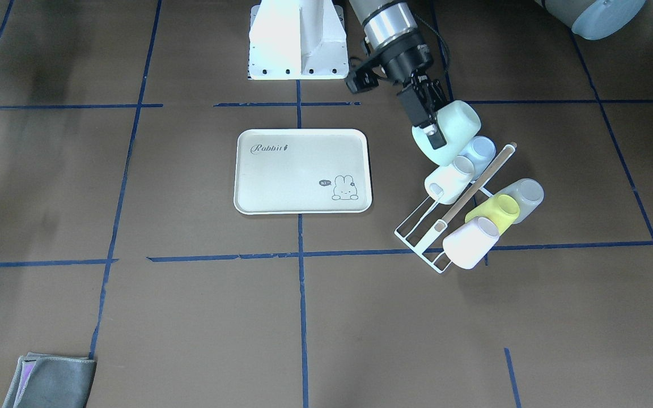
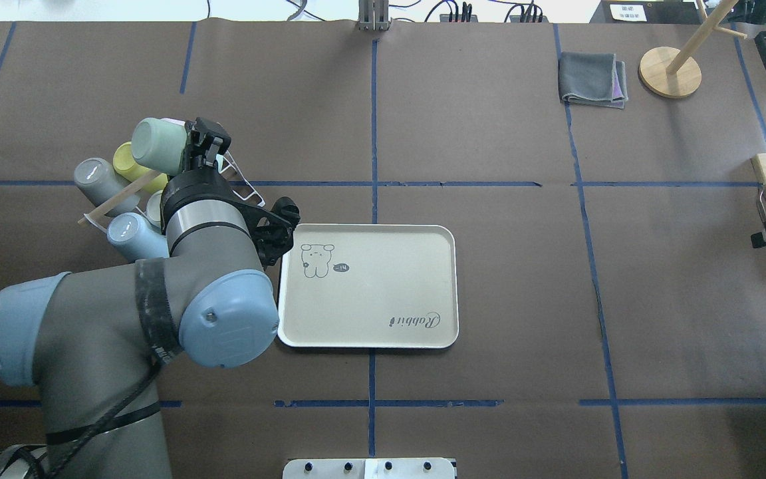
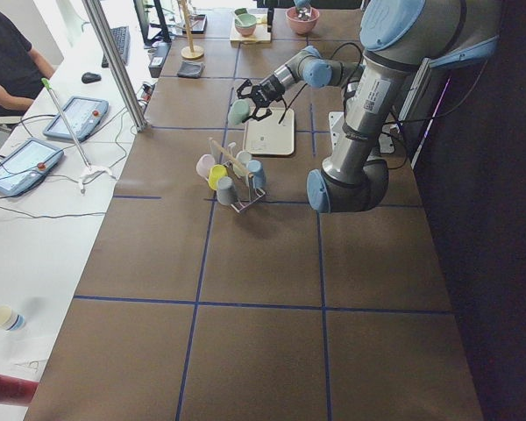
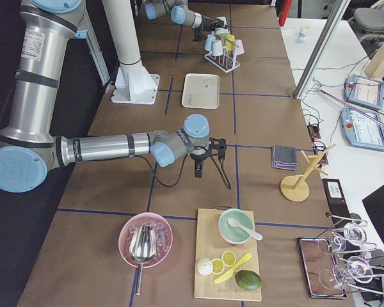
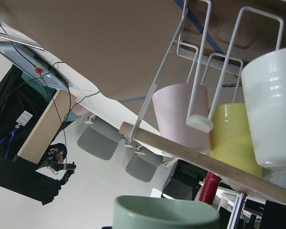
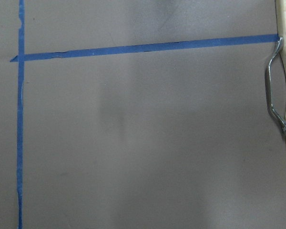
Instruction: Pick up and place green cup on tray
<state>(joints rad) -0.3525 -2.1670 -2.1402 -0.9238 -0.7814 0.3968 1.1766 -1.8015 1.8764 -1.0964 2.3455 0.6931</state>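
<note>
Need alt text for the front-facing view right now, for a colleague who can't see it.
The left claw grips the green cup, tipped on its side, over the wire rack of other cups on the picture's right. The cream tray lies at center, apart from the rack.

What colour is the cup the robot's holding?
The green cup is pale mint, clearest in the front-facing view.

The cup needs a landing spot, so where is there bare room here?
The tray is wholly bare; so is the table between it and the folded gray cloth. It is crowded at the cup rack, where the left gripper holds the green cup above other cups.
</note>
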